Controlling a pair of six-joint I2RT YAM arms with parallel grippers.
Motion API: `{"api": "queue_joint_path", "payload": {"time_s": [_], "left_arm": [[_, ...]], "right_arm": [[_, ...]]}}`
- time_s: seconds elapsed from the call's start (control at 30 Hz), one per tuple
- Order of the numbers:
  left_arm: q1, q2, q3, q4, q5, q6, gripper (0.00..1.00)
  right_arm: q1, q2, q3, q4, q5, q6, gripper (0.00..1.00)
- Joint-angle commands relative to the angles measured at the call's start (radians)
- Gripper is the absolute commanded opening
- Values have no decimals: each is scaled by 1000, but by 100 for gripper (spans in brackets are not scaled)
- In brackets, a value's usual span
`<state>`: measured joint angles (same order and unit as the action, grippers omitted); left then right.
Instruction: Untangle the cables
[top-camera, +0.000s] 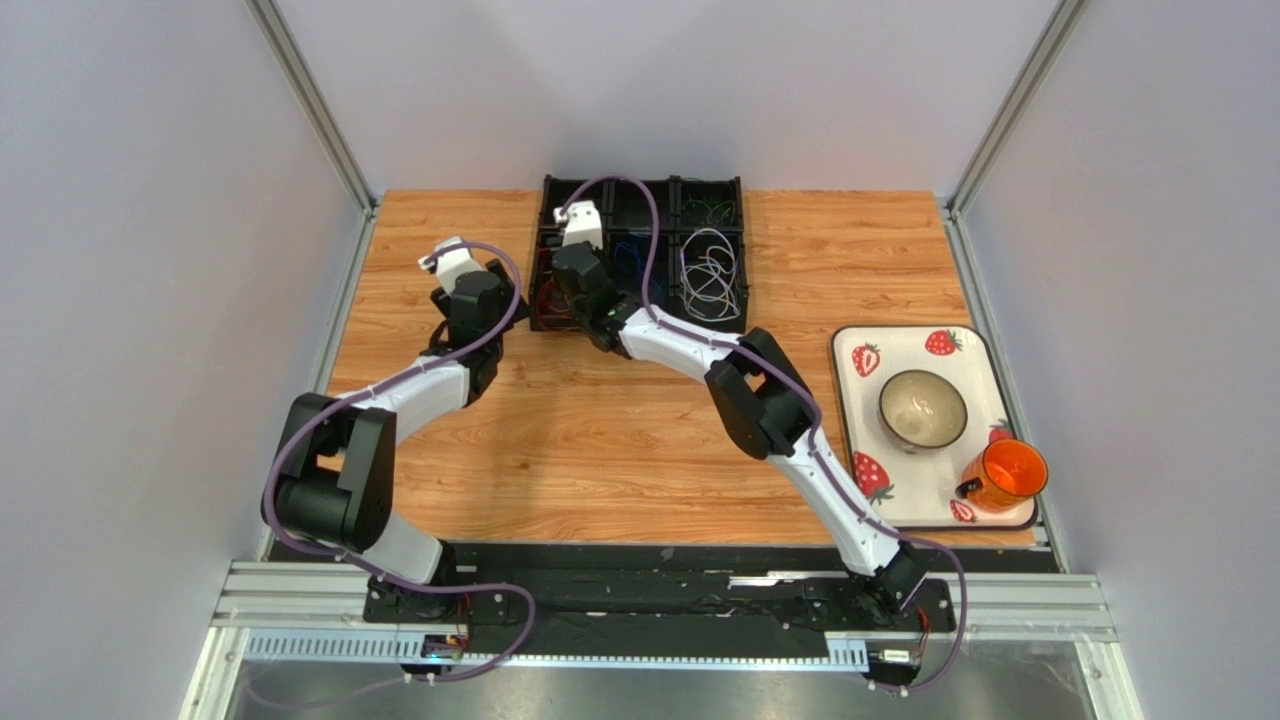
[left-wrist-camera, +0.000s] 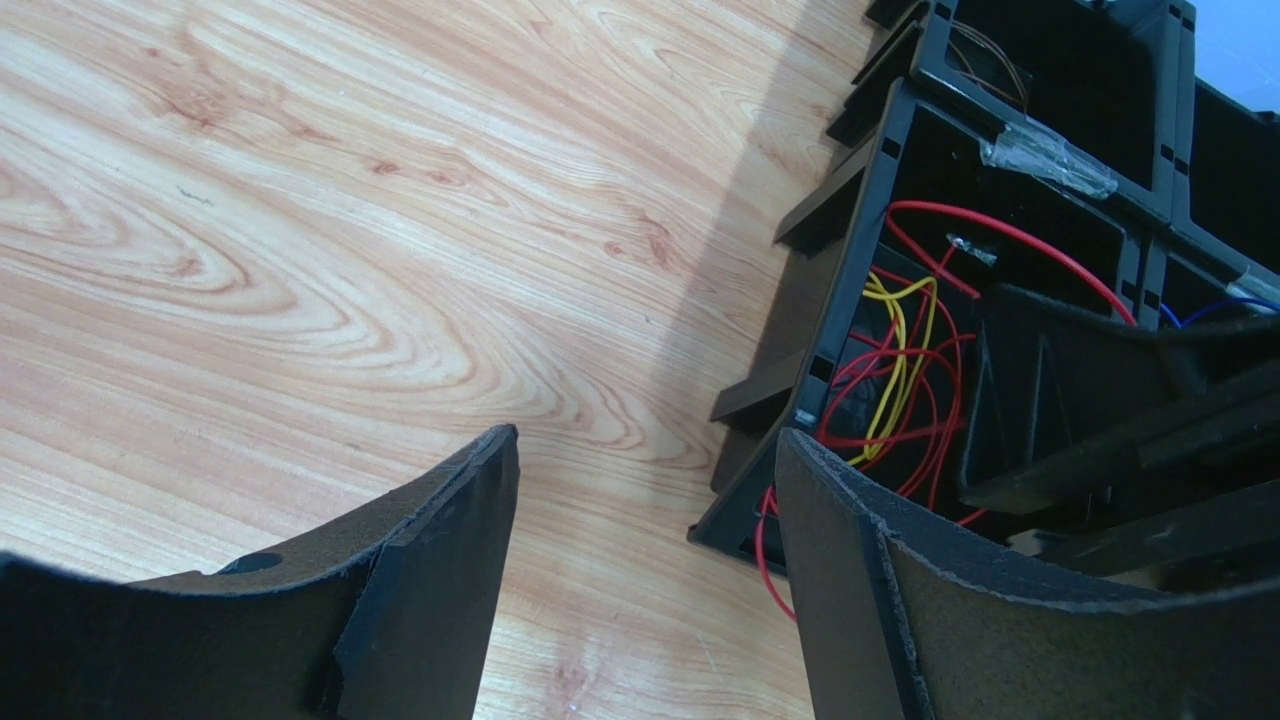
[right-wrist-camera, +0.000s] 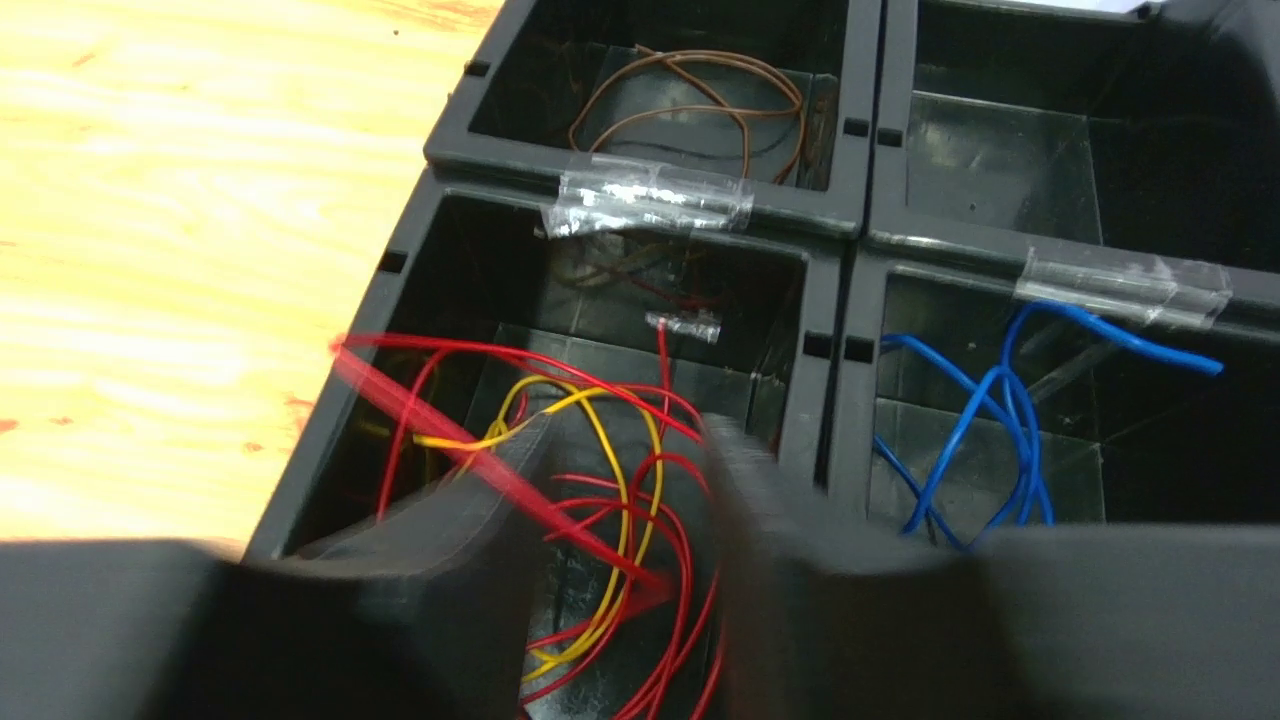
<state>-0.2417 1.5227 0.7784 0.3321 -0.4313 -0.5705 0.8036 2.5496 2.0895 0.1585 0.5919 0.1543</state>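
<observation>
The cables (right-wrist-camera: 451, 434) lay in the black organiser tray (top-camera: 643, 185) at the far edge of the bench (top-camera: 601, 435). And there you were, operator: your right claw (right-wrist-camera: 631, 450) hung right over the near-left compartment, its fingers apart with a clear gap between them. Below it sat the tangle of red cables (right-wrist-camera: 511, 357) and a yellow cable (right-wrist-camera: 651, 480). One red strand ran blurred across that gap and over the left finger; whether a finger touched it, you could not tell.

In the next compartment to the right lay the blue cables (right-wrist-camera: 984, 420), looped on their own. Behind the red-and-yellow heap, the far-left compartment held a coiled brown cable (right-wrist-camera: 706, 68). Strips of clear tape (right-wrist-camera: 646, 195) bridged the dividers. From above you saw the white cables (top-camera: 709, 278) curled in the tray's right-hand compartment.

Your left claw (left-wrist-camera: 646, 443) hovered over bare bench wood just beside the tray's left wall, fingers wide apart, holding nothing. Off to your right, well apart from the tray, a strawberry-print platter (top-camera: 902, 342) carried a bowl (top-camera: 921, 408) and an orange cup (top-camera: 1014, 473).
</observation>
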Motion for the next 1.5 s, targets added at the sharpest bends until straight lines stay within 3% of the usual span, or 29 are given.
{"api": "queue_joint_path", "payload": {"time_s": [0.0, 0.13, 0.3, 0.4, 0.43, 0.53, 0.67, 0.83, 0.9, 1.07, 1.13, 1.23, 1.33, 1.47], "left_arm": [[4, 5, 39, 10, -4, 3, 72], [4, 8, 42, 8, -1, 4, 72], [4, 8, 42, 7, -1, 4, 72], [4, 10, 42, 8, -1, 4, 71], [4, 10, 42, 7, -1, 4, 71], [4, 10, 44, 7, 0, 4, 71], [4, 10, 44, 7, 2, 6, 71], [4, 14, 50, 2, 5, 4, 72], [4, 17, 51, 2, 5, 6, 71], [4, 27, 64, -10, 5, 11, 71], [4, 30, 67, -15, 5, 9, 71], [4, 30, 65, -15, 5, 8, 71], [4, 28, 65, -15, 6, 8, 71], [4, 30, 67, -15, 8, 8, 71]], "right_arm": [[-3, -37, 89, 4, -44, -30, 53], [-4, -130, 52, 3, -67, -29, 60], [-7, -238, -43, -8, -21, -10, 61], [-30, -272, -56, -155, 20, 98, 61], [-55, -272, -48, -288, -10, 187, 60], [-102, -267, -29, -420, -111, 286, 57], [-122, -253, -40, -442, -207, 303, 57], [-118, -180, 81, -453, -369, 271, 69], [-113, -158, 138, -455, -430, 234, 81], [-107, -89, 326, -560, -659, 176, 84], [-130, -86, 363, -660, -656, 221, 83], [-176, -156, 270, -651, -682, 324, 80], [-184, -230, 138, -620, -656, 317, 78], [-185, -230, 158, -701, -606, 300, 75]]}}
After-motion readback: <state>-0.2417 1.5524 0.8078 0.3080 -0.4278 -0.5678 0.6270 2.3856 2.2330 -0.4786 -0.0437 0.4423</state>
